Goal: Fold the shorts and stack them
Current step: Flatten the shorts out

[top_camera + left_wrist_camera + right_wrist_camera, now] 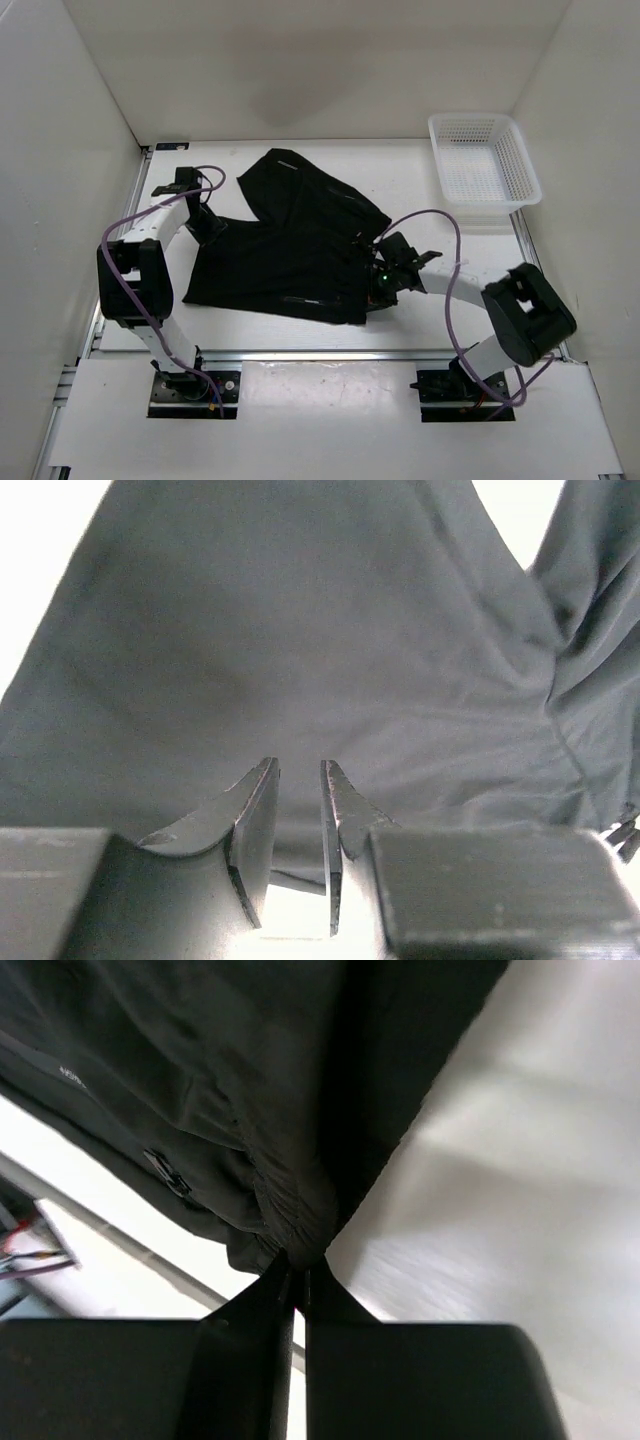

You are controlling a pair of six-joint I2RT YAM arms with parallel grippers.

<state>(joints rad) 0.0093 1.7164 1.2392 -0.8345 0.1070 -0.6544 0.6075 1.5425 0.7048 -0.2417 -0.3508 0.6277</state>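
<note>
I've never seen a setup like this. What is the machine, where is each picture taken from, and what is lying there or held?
A robot's left arm and right arm are bolted at the near edge of a white table. The wide picture looks down from above; the other two come from a camera on each wrist. On it lie black shorts and, far right, a white mesh basket. The right hand is pinched shut on a bunch of the shorts' fabric. The left hand sits at their left edge, fingers slightly apart, so no firm grip shows.
</note>
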